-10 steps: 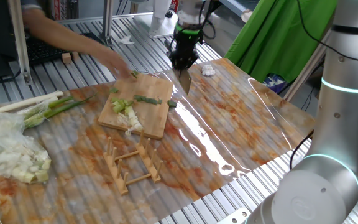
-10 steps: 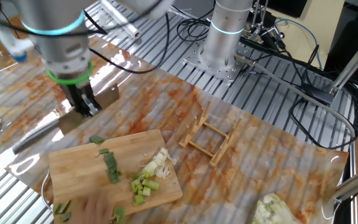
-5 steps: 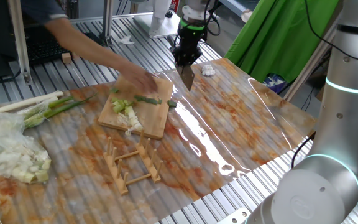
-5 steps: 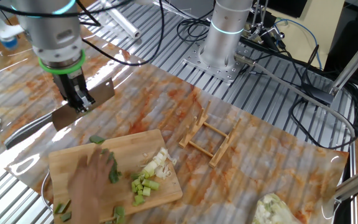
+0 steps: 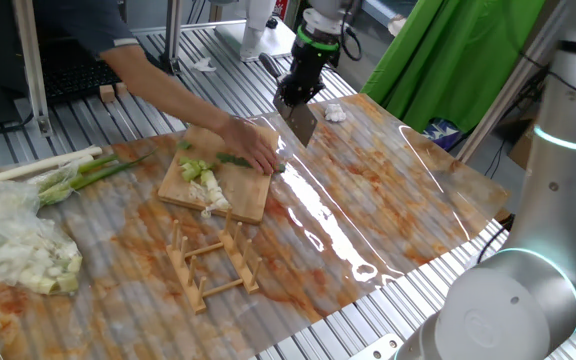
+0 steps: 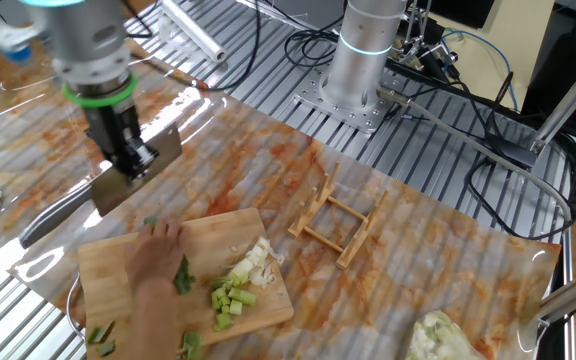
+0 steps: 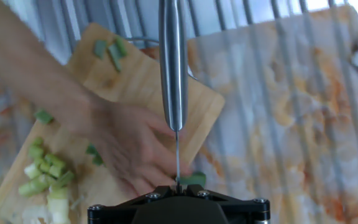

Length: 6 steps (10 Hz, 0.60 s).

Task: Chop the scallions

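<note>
One hand clamping knife, scallions on unmarked board

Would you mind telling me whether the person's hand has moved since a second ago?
Yes. The hand has moved across the cutting board toward the knife, from the board's far corner to its near right edge.

A bamboo cutting board is lying near the middle of the table, which is wearing a glossy, orange-stained cover. A small wooden rack is sitting just beside the board, toward the table's near edge. A bundle of long whole stalks is resting at the left edge, with a pale heap in clear plastic spreading below it. A crumpled white wad is lying by the far corner.
</note>
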Available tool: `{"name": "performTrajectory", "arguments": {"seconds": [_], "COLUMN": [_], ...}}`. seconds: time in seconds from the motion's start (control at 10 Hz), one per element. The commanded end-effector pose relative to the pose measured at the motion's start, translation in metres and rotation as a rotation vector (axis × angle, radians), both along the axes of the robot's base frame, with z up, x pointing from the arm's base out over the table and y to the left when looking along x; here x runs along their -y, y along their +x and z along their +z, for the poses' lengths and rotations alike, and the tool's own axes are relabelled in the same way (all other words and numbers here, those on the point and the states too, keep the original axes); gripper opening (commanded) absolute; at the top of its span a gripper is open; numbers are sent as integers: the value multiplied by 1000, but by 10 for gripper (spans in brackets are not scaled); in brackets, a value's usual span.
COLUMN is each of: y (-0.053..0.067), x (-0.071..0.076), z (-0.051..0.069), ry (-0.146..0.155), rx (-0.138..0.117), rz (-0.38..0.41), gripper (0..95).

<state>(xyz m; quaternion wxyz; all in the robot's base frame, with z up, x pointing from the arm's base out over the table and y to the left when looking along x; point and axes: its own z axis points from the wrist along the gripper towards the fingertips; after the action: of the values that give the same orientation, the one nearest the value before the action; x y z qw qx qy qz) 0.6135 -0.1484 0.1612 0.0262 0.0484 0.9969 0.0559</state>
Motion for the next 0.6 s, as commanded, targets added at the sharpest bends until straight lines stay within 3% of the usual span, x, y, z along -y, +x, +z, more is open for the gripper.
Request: {"name": "performTrajectory", "arguments": {"seconds": [0.1, 0.4, 0.6], "y": [1, -4, -5], "x": [0, -2, -4], "z": [5, 9, 9], "ry": [13, -16, -64], "rx": [10, 1, -4], "rz": [26, -51, -97], "gripper": [0, 0, 0]}}
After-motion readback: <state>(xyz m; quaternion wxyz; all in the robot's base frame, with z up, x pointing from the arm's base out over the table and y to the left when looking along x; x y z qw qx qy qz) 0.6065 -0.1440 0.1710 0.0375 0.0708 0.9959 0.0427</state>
